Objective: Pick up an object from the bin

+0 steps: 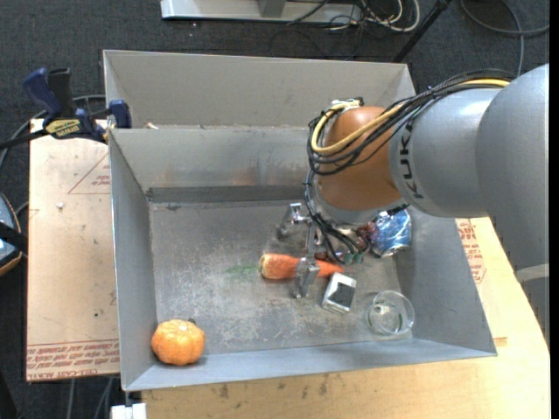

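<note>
Query: Claw condition and the position of the thing to be picked are requested.

Finding: The claw point(294, 262) is seen spread, low over the bin floor, right of centre. One finger point(286, 228) is placed on the back-wall side, and the other on the front side, of a long orange carrot-shaped piece point(278, 267). That piece lies flat on the floor and is straddled in this view. Nothing is pinched. Whether the tips have reached floor level cannot be told.

Query: What failures are to be expected from here?

Finding: Three are judged possible.
- **Slip-out:** The carrot-shaped piece is rounded and tapered. If it is closed on away from its thick part, it may be rolled or squeezed out sideways, and the claw shut on nothing.
- **Neighbouring things disturbed:** A small white-framed square block point(339, 293) lies just beside the front finger. It may be nudged, or caught along with the carrot-shaped piece. A crumpled blue wrapper point(390, 231) lies near, below the wrist, and could be dragged by the cables.
- **Cup tipped:** A clear cup point(389, 312) stands near the front right corner. It could be knocked over if the arm is swung that way on lifting.

The round orange fruit point(178, 341) at the front left corner is well apart and is not considered at risk. Contact with the walls of the bin point(131, 234) is judged unlikely from this position.
</note>
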Robot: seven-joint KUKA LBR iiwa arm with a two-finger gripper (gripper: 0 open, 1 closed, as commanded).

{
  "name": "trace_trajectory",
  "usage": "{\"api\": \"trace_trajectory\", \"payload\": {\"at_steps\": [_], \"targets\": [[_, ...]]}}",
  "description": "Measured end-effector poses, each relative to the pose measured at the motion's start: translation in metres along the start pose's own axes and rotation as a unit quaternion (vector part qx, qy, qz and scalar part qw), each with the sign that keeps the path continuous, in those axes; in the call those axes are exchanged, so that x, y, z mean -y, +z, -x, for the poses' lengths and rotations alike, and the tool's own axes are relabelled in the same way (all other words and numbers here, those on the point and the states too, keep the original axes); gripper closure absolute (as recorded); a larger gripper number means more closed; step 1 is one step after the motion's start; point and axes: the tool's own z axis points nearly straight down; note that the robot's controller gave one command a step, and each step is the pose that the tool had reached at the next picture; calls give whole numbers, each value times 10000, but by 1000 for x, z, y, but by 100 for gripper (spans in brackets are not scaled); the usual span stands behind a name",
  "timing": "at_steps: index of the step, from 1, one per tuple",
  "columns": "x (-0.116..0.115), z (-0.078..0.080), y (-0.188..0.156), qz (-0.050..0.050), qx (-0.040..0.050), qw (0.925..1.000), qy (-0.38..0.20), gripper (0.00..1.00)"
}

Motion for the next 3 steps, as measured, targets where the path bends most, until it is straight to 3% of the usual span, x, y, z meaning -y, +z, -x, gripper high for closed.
{"api": "trace_trajectory", "payload": {"at_steps": [1, 3], "targets": [[0, 7, 5, 1, 138, 9999, 57, 100], [0, 6, 1, 1, 119, 9999, 65, 100]]}}
